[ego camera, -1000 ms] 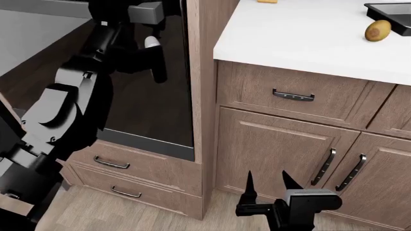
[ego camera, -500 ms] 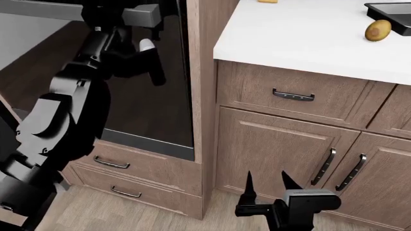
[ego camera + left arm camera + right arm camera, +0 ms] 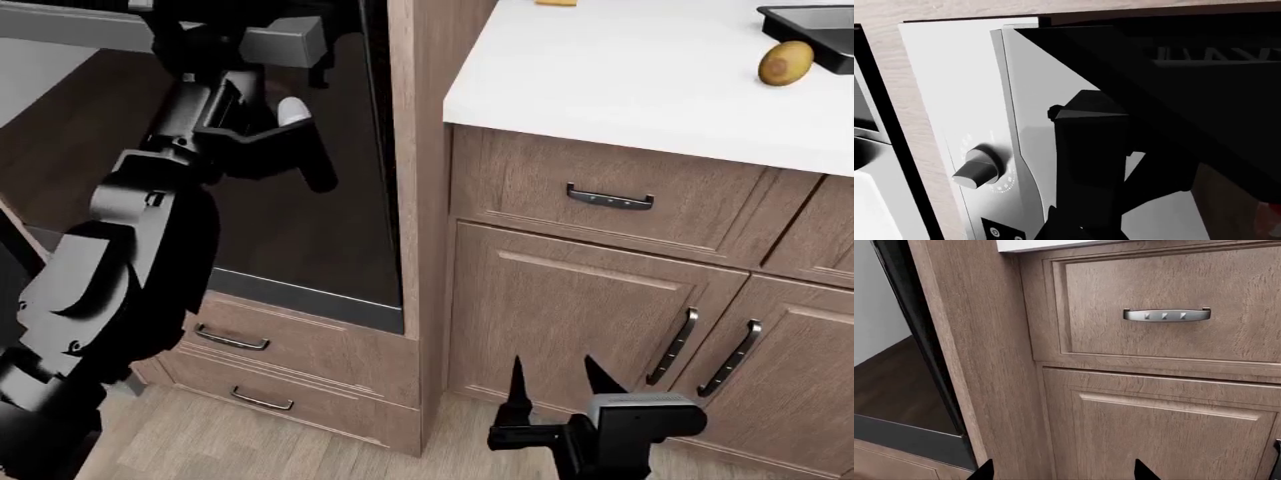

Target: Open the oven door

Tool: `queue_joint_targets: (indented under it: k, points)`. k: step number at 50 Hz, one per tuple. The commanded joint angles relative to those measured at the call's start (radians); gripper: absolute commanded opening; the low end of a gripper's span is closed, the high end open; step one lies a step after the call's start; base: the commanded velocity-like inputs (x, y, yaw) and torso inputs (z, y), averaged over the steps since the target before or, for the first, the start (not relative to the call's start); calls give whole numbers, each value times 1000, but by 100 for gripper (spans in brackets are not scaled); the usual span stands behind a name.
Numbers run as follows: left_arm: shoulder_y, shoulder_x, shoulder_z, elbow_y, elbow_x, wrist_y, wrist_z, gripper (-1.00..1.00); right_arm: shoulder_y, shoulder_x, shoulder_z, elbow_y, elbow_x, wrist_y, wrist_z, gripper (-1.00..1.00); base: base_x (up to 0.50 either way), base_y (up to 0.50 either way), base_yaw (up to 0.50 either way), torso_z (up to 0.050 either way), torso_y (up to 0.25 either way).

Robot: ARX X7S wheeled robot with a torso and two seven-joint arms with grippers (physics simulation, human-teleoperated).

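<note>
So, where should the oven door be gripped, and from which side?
Grip the grey bar handle along the top edge of the oven door, coming from the front. The bar is horizontal and stands off the glass, so fingers can close over it.

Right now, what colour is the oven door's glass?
Glossy black, with grey trim. The oven door shows best in the head view.

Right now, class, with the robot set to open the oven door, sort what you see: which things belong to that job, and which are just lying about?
Belongs to the job:
- oven door
- its grey bar handle
- left gripper, up at that handle

Just lying about:
- potato on the white counter
- drawers and cupboard doors
- right gripper, idle, jaws apart
</note>
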Motion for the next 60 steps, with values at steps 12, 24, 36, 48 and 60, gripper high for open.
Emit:
queue_joint_targets:
  k: [12, 24, 36, 48, 60]
  points:
    - [43, -90, -107, 149, 127, -41, -96, -100, 6, 2, -12, 8, -23, -1, 23, 100, 0, 1, 2, 2, 5]
    - [74, -104, -143, 157, 124, -76, -131, -100, 9, 3, -15, 15, -34, -8, 31, 100, -1, 2, 4, 1, 3]
    - [125, -133, -179, 202, 115, -99, -157, -100, 9, 6, -18, 15, -32, -11, 34, 100, -1, 3, 5, 1, 4]
    - [187, -158, -213, 249, 103, -116, -195, -100, 11, 8, -22, 21, -32, -15, 34, 100, -1, 3, 6, 2, 3]
    - [246, -188, -238, 299, 117, -139, -228, -100, 15, 7, -26, 32, -34, -18, 36, 100, -1, 4, 7, 1, 3]
